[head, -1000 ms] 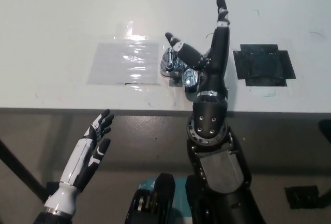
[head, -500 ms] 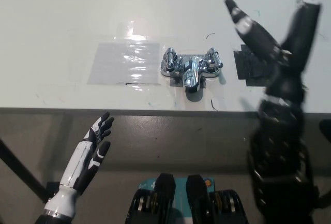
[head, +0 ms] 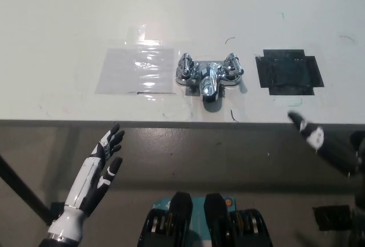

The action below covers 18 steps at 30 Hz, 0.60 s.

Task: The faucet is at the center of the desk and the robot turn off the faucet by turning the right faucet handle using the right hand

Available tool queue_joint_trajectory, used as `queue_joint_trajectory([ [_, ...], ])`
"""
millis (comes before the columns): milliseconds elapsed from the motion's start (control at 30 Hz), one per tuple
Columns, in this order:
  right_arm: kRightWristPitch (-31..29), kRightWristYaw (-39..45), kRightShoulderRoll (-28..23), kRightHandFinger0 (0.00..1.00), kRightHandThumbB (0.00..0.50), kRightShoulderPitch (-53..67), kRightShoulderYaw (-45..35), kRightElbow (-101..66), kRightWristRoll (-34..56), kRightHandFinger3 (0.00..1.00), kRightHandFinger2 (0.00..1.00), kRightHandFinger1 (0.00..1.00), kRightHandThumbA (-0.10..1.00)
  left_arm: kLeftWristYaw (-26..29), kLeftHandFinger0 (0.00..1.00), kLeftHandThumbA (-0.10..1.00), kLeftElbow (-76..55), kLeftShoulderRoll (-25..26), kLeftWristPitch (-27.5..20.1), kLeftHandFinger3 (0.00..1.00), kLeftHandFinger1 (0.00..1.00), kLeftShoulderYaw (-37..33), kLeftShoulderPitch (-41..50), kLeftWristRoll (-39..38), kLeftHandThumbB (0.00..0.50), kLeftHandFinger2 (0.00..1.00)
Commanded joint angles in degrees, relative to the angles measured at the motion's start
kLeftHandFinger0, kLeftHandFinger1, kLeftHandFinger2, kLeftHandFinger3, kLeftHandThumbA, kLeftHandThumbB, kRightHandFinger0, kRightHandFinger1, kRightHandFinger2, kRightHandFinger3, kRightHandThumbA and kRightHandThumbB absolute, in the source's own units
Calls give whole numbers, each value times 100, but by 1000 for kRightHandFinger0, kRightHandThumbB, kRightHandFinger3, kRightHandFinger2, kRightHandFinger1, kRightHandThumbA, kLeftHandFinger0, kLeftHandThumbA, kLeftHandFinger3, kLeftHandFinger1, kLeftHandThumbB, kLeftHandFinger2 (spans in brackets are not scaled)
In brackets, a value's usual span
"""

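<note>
A chrome faucet (head: 209,75) stands near the front edge of the white desk (head: 68,24), spout pointing toward me. Its left handle (head: 185,67) and right handle (head: 233,66) are both uncovered. My black right hand (head: 329,146) is at the right edge of the head view, higher than the desk top and well away from the faucet; only part of it shows, with one finger pointing up-left. My white left hand (head: 98,170) rests at the lower left, in front of the desk edge, fingers spread and holding nothing.
A clear shiny sheet (head: 136,69) lies taped left of the faucet. A black taped square (head: 289,71) lies right of it. The desk's front edge (head: 171,122) runs across the middle of the view, with dark floor below.
My right hand has left the faucet, swung out to the right, and risen a little at the far right. The faucet is now fully uncovered. The left hand has barely moved.
</note>
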Motion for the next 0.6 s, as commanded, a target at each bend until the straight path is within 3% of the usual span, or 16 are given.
queue_joint_trajectory([
  [0,-637,287,-38,1000,141,405,24,405,402,1000,1000,1000,1000,-1,1000,901,-121,30,-235,1000,1000,54,35,-100,226,1000],
  [367,-948,414,251,1000,116,814,36,1989,613,1000,1000,1000,1000,44,1000,901,-40,37,-389,1000,1000,97,121,-89,212,1000],
  [467,-1105,446,324,1000,94,832,37,2477,640,1000,1000,1000,1000,49,1000,918,-46,59,-369,1000,1000,122,149,-82,238,1000],
  [567,-1054,546,340,1000,107,822,34,2753,698,1000,1000,1000,1000,67,1000,918,-35,65,-414,1000,1000,137,157,-48,221,1000],
])
